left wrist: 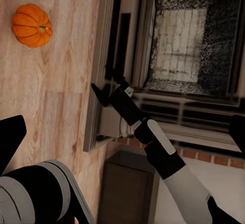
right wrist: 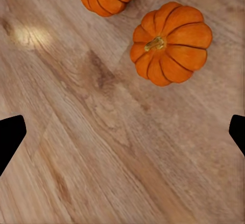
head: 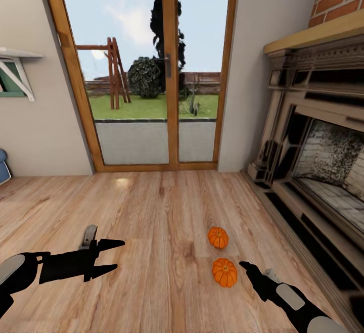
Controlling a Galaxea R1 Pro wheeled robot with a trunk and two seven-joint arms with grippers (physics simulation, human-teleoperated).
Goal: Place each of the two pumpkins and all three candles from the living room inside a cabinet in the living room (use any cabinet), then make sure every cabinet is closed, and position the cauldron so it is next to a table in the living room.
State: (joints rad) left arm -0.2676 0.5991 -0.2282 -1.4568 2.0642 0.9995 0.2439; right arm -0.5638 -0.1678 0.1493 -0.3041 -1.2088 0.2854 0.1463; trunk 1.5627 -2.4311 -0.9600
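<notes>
Two orange pumpkins, the nearer pumpkin (head: 224,272) and the farther pumpkin (head: 218,237), sit on the wooden floor (head: 151,211) at lower right, the released right pincer (head: 246,266) beside the nearer, apparently poised to descend and clench; left pincer (head: 114,256) released, empty.

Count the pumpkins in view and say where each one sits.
2. Both rest on the wooden floor near the fireplace: the near pumpkin just ahead of the right claw, the far pumpkin beyond it. Others may lie out of frame.
</notes>
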